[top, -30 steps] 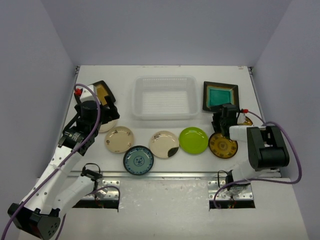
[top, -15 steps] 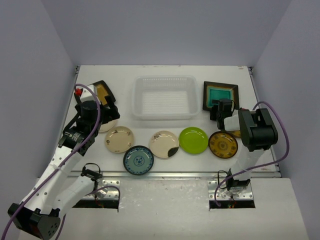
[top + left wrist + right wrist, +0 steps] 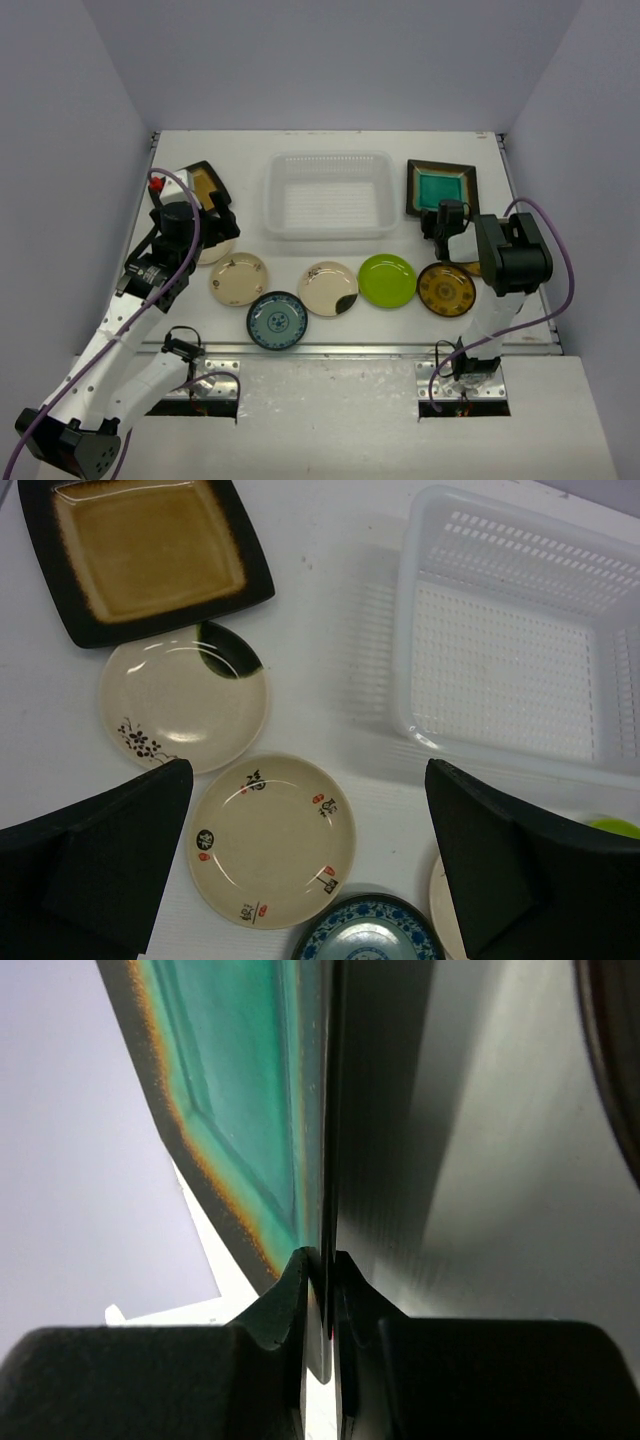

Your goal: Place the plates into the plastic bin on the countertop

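My right gripper [image 3: 443,219] [image 3: 325,1260] is shut on the near rim of the teal square plate [image 3: 441,189] [image 3: 250,1090], which rests on the countertop [image 3: 330,150] right of the plastic bin [image 3: 272,205]. The bin holds nothing. My left gripper [image 3: 214,228] [image 3: 305,780] hangs open above a cream plate with characters [image 3: 238,278] [image 3: 270,840], holding nothing. In a row along the front lie a blue-white plate [image 3: 277,320], a cream plate [image 3: 328,288], a lime plate [image 3: 387,280] and a brown-yellow plate [image 3: 446,290]. The amber square plate [image 3: 150,550] lies far left.
Another cream plate with a black patch [image 3: 185,695] lies beside the amber one, partly under my left arm in the top view. A metal rail [image 3: 340,350] runs along the near edge. Walls close in the left, right and back.
My right gripper moved back from the brown-yellow plate to the teal plate's near rim and closed on it. The left arm has not moved.
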`<action>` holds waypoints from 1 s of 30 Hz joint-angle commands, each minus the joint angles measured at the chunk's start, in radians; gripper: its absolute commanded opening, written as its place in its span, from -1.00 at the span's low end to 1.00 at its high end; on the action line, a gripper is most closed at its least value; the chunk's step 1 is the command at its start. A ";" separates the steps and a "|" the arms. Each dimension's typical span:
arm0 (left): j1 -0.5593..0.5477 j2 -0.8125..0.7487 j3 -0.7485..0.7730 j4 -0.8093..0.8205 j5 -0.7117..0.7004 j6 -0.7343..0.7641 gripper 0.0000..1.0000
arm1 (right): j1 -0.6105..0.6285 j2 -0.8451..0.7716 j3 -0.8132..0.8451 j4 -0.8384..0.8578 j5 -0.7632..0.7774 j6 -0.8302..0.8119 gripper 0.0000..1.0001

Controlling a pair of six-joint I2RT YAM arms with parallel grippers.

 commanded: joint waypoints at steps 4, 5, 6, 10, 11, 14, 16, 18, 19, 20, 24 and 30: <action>-0.011 -0.012 -0.001 0.052 0.025 0.017 1.00 | -0.015 -0.121 0.067 0.048 -0.005 -0.140 -1.00; -0.011 -0.012 -0.001 0.053 0.028 0.018 1.00 | -0.021 -0.139 0.069 0.050 -0.004 -0.148 -1.00; -0.011 -0.011 -0.001 0.054 0.031 0.019 1.00 | -0.026 -0.155 0.071 0.051 -0.003 -0.156 -1.00; -0.011 -0.012 -0.003 0.056 0.038 0.020 1.00 | -0.070 -0.209 0.105 0.025 -0.012 -0.217 -1.00; -0.011 -0.012 -0.003 0.059 0.044 0.020 1.00 | -0.081 -0.227 0.113 0.018 -0.019 -0.232 -1.00; -0.011 -0.010 -0.002 0.060 0.049 0.023 1.00 | -0.106 -0.261 0.126 0.006 -0.026 -0.263 -1.00; -0.011 -0.010 -0.003 0.060 0.050 0.024 1.00 | -0.119 -0.290 0.131 0.002 -0.043 -0.272 -1.00; -0.011 -0.014 -0.002 0.060 0.049 0.024 1.00 | -0.138 -0.315 0.131 0.003 -0.059 -0.274 -1.00; -0.011 -0.016 -0.002 0.060 0.049 0.024 1.00 | -0.144 -0.331 0.132 -0.013 -0.063 -0.276 -1.00; -0.011 -0.017 -0.003 0.061 0.050 0.024 1.00 | -0.146 -0.341 0.140 -0.033 -0.071 -0.273 -1.00; -0.011 -0.017 -0.003 0.060 0.052 0.025 1.00 | -0.146 -0.379 0.139 0.018 -0.095 -0.278 -1.00; -0.011 -0.018 -0.004 0.061 0.052 0.025 1.00 | -0.145 -0.427 0.121 0.048 -0.131 -0.246 -1.00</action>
